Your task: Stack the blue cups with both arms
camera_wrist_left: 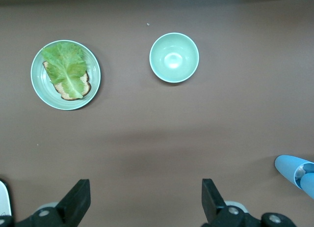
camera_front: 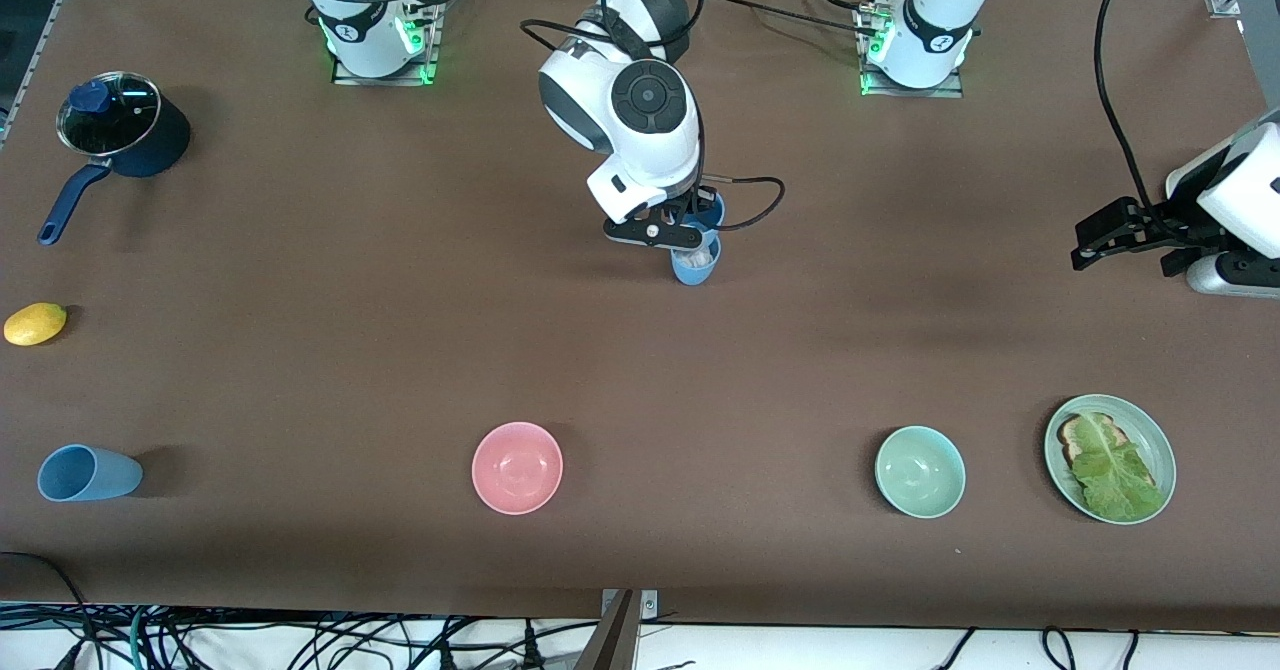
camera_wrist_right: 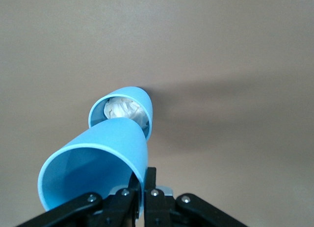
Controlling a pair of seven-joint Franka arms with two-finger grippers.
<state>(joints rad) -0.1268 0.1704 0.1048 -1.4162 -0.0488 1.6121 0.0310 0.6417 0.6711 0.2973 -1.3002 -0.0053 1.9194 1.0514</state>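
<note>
pink bowl [camera_front: 517, 467] near table edge, right claw [camera_front: 668, 236] gripping blue cup [camera_front: 706, 212]

Held cup [camera_front: 708, 212]: being largely hidden under the right gripper [camera_front: 655, 233]. Standing cup [camera_wrist_left: 297, 173]: running off the left wrist view's edge. White contents [camera_wrist_right: 125, 110]: staying unidentifiable.

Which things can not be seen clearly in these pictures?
- Front view: the right claw and its arm cover most of the held cup and part of the standing cup under it.
- Right wrist view: white stuff fills the standing cup; what it is cannot be told.
- Left wrist view: the picture edge cuts off the cups.
- Front view: the lying cup hides part of its inside.
</note>
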